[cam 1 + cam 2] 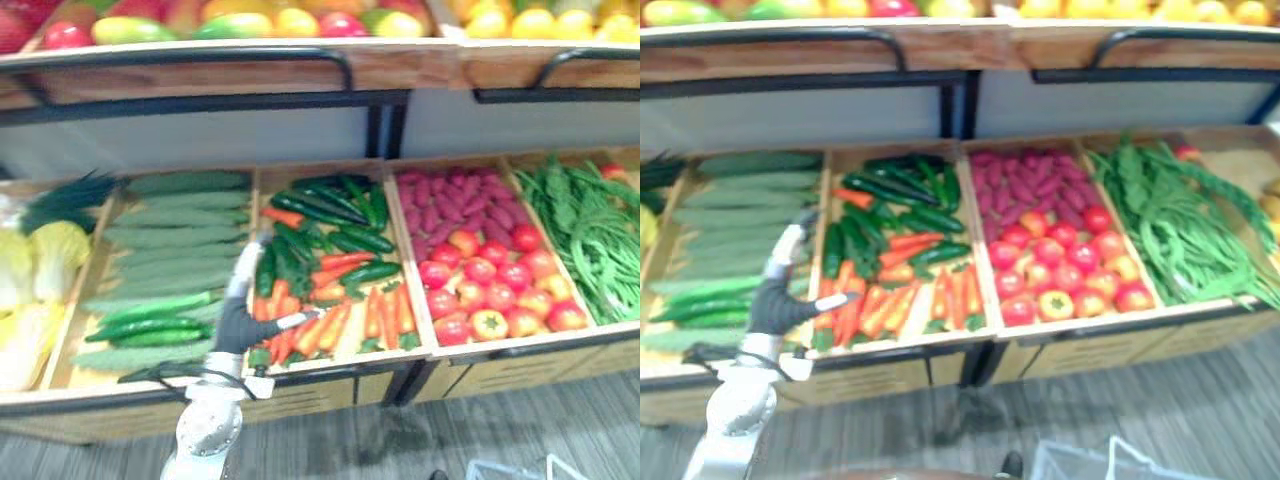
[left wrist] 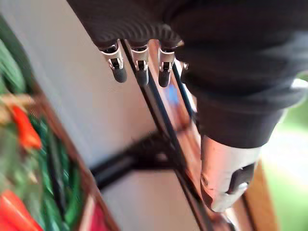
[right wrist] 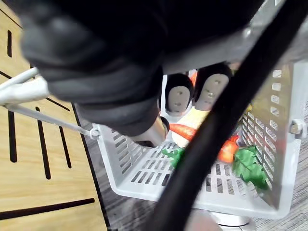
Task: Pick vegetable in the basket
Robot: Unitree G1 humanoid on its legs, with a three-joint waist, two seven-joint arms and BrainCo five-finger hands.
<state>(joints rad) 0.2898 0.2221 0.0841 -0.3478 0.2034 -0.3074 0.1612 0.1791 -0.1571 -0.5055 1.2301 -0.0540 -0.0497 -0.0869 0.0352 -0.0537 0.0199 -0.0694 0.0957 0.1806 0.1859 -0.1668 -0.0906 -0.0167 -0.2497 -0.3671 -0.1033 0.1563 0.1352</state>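
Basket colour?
Basket is white slotted plastic with a white handle; right wrist view shows it best.

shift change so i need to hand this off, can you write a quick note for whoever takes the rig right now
Left hand: open and empty, at the front of the crate with the display carrots and dark green vegetables. I cannot tell if it touches them.
Right hand: shut on the basket handle, carrying the basket low above the floor.
Done: two loaded carrots and a pale yellow item lie in the basket.
Left: close the left hand on the next vegetable, probably a carrot, then put it in the basket.
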